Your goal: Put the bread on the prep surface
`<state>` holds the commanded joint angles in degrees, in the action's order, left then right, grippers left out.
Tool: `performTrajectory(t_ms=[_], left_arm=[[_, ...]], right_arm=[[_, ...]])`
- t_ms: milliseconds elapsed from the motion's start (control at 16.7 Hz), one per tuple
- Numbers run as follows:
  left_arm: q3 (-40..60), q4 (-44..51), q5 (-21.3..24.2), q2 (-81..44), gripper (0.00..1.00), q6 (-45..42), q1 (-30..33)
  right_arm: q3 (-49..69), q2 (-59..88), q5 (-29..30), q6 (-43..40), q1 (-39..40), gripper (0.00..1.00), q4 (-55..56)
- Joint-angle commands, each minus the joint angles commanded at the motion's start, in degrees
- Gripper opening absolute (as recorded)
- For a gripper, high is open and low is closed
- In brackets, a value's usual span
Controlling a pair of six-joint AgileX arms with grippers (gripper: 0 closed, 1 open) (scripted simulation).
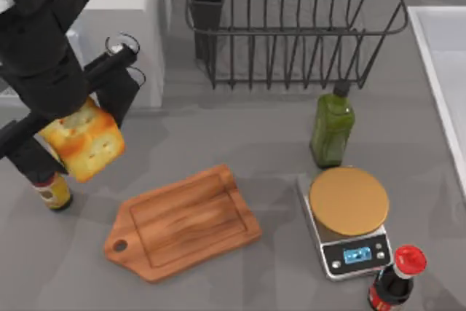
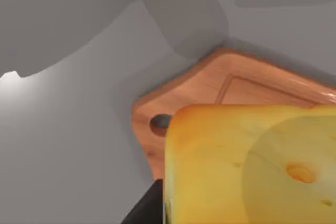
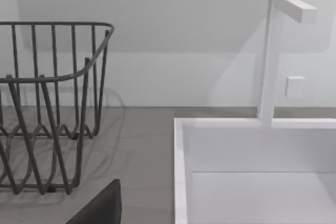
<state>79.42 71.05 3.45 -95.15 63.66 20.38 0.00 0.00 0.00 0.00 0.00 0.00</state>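
The bread [image 1: 81, 142], a golden-yellow chunk with browned crust, hangs above the table at the left, with my left gripper [image 1: 80, 140] shut on it. In the left wrist view the bread [image 2: 247, 166] looms close, with a dark finger [image 2: 149, 208] beside it. The prep surface [image 1: 182, 223], a reddish-brown cutting board with a holed handle, lies on the table to the right of the bread and nearer the front. Its handle end [image 2: 210, 82] shows beneath the loaf. A dark part of my right gripper [image 3: 100, 208] shows near the sink.
A small yellow-labelled bottle [image 1: 52, 193] stands under the left arm. A wire dish rack [image 1: 291, 27] fills the back. A green bottle [image 1: 333, 127], a grey scale with a tan disc [image 1: 348, 202] and a red-capped dark bottle [image 1: 397, 282] stand right of the board. A white sink [image 3: 252, 171] lies far right.
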Motion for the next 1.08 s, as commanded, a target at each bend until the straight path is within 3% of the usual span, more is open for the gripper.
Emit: performTrajectory(t_ms=[300,540,780,1080], left_arm=[[-3.15,-3.93,-0.38,-5.58,0.0,34.38,9.83],[-3.48,-7.74,-1.78,-8.63,0.0,52.11,14.28],[-3.47,-10.24,-2.87,-10.36,0.0,60.71,15.76],[-3.5,-10.46,-2.98,-10.53,0.0,61.38,15.82]], right_arm=[[0.0,0.0,0.0,0.0,0.0,1.0,0.0],[0.0,0.0,0.0,0.0,0.0,1.0,0.0],[0.0,0.0,0.0,0.0,0.0,1.0,0.0],[0.0,0.0,0.0,0.0,0.0,1.0,0.0]])
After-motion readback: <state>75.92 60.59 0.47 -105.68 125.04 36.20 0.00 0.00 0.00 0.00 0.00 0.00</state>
